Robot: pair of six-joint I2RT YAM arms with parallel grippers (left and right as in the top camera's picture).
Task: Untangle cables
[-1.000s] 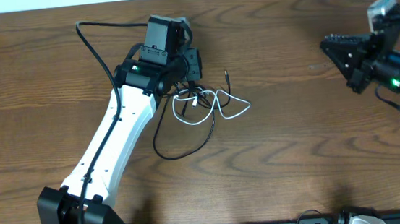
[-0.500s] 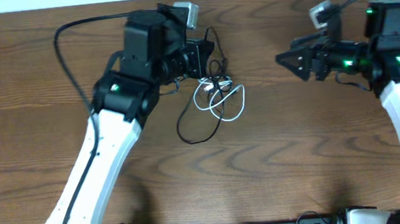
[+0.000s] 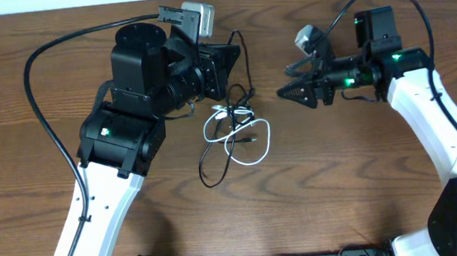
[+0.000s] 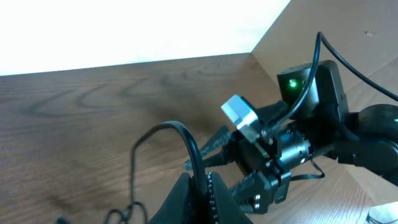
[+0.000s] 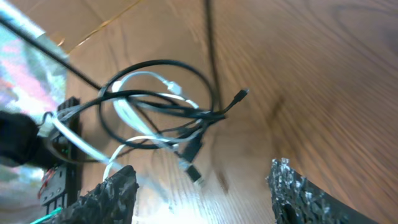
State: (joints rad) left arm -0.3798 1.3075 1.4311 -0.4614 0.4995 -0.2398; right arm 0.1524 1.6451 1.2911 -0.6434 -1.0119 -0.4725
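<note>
Hanging from left gripper, black cable (image 5: 163,62), white cable (image 5: 144,74) tangled

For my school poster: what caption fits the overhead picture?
Left gripper pinches the black cable, tangled with the white cable, while the open right gripper points toward them.

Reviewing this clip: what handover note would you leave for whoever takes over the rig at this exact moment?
Left claw: shut on the black cable, with a loop of it arching above the fingers.
Right claw: open, holding nothing, pointed at the tangle from the right arm's side.
Cables: the black cable and the white cable are looped through each other in one bundle between the arms. The bundle hangs from the left claw.
Done: black cable gripped.
Left: nothing is separated yet. A likely next step is to take the white cable with the right claw and draw the two apart.
</note>
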